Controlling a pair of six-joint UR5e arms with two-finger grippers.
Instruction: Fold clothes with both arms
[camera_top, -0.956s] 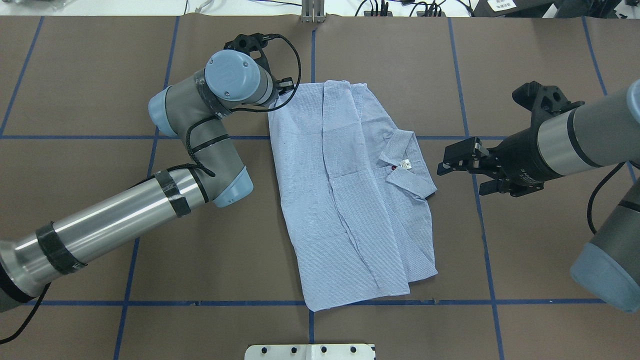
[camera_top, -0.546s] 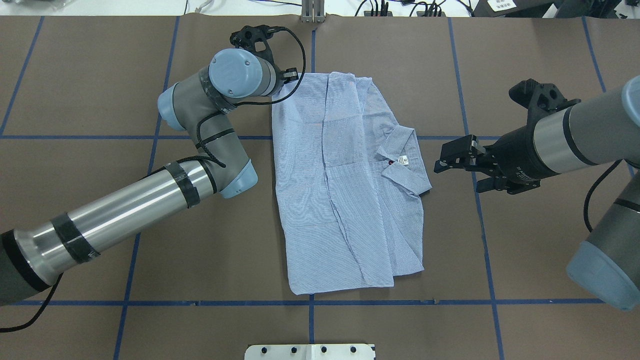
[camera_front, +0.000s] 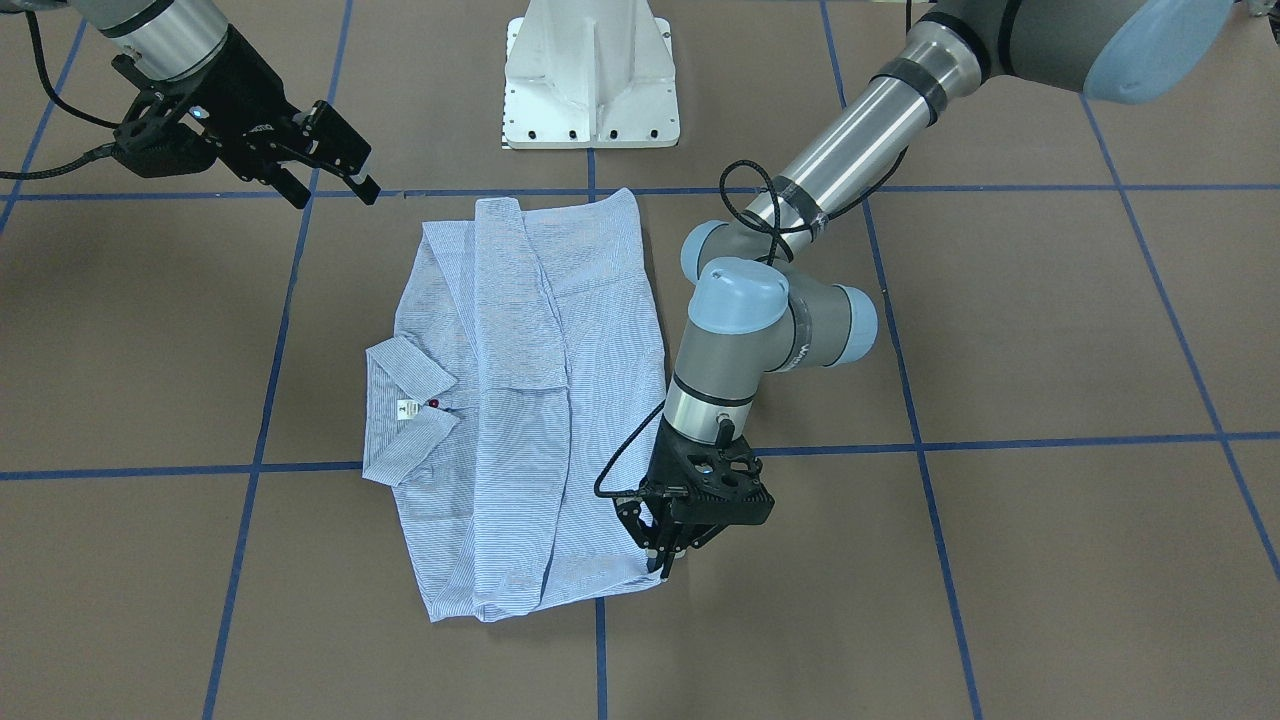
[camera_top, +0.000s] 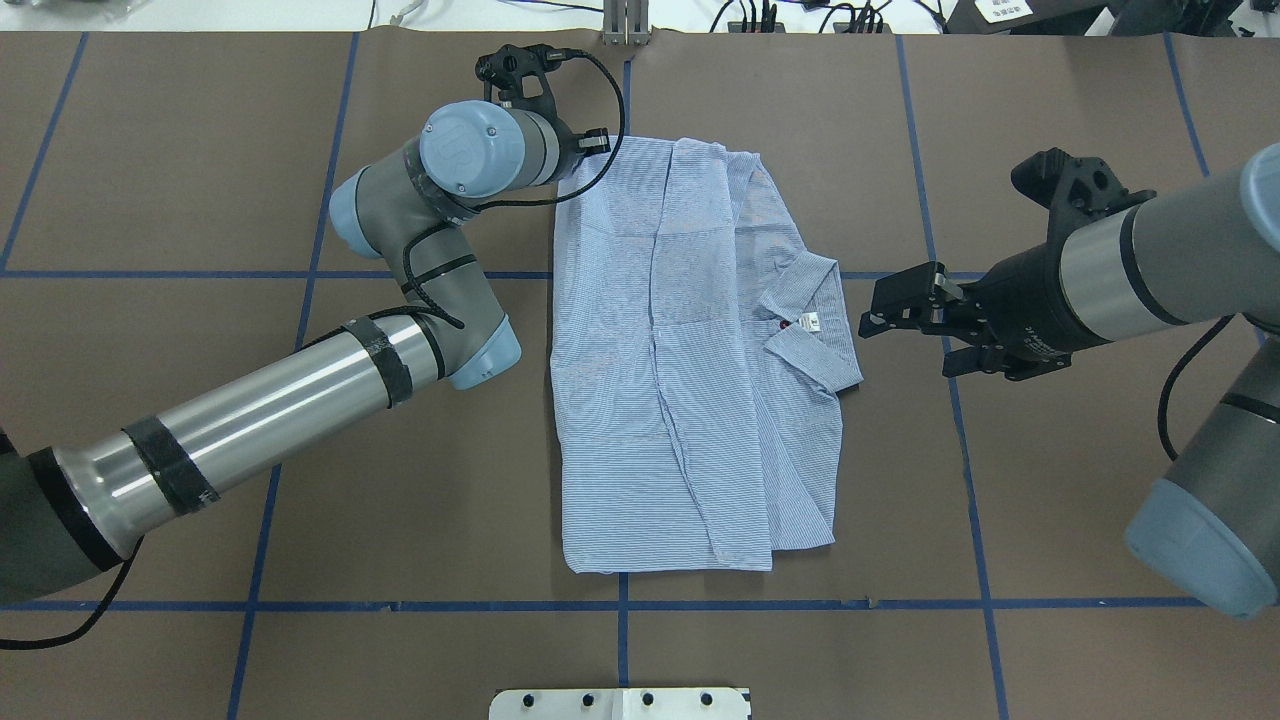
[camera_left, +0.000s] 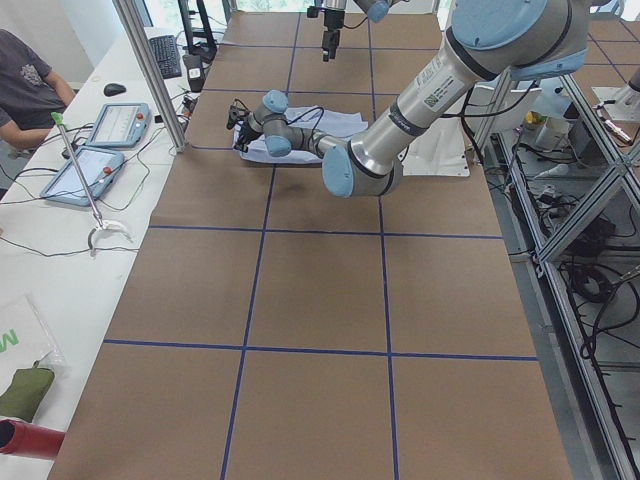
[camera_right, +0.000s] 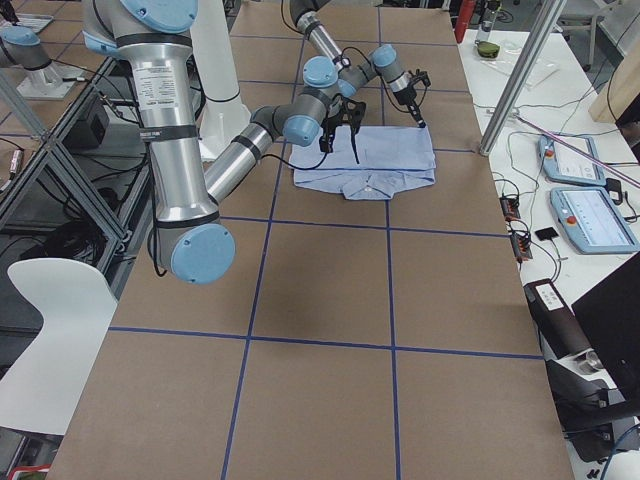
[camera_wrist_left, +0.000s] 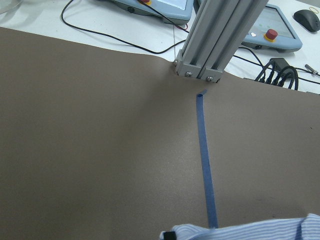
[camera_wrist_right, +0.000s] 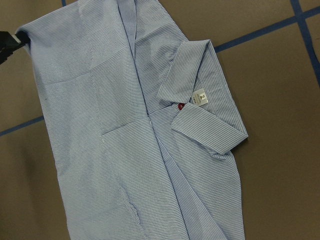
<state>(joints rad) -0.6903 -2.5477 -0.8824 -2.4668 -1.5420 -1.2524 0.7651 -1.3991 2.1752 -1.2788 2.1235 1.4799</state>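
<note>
The striped shirt (camera_top: 690, 370) lies folded lengthwise on the brown table, collar and white neck label (camera_top: 812, 321) turned toward my right arm. It also shows in the front view (camera_front: 520, 400) and the right wrist view (camera_wrist_right: 115, 125). My left gripper (camera_top: 578, 158) is shut on the shirt's far left corner; the front view shows its fingers (camera_front: 662, 562) closed on the cloth. The left wrist view shows only the shirt's edge (camera_wrist_left: 250, 231). My right gripper (camera_top: 880, 318) is open and empty, hovering just right of the collar, apart from it.
The white pedestal base (camera_front: 590, 75) stands at the table's near edge. An aluminium post (camera_wrist_left: 210, 45) rises at the far edge, with teach pendants (camera_right: 590, 215) and cables behind it. Blue tape lines (camera_top: 620, 640) cross the table. An operator (camera_left: 25, 80) sits at the far side.
My left gripper has moved away from me and to the right, dragging the shirt's corner. The shirt has swung straighter and slid away from me. My right gripper has crept toward the collar.
</note>
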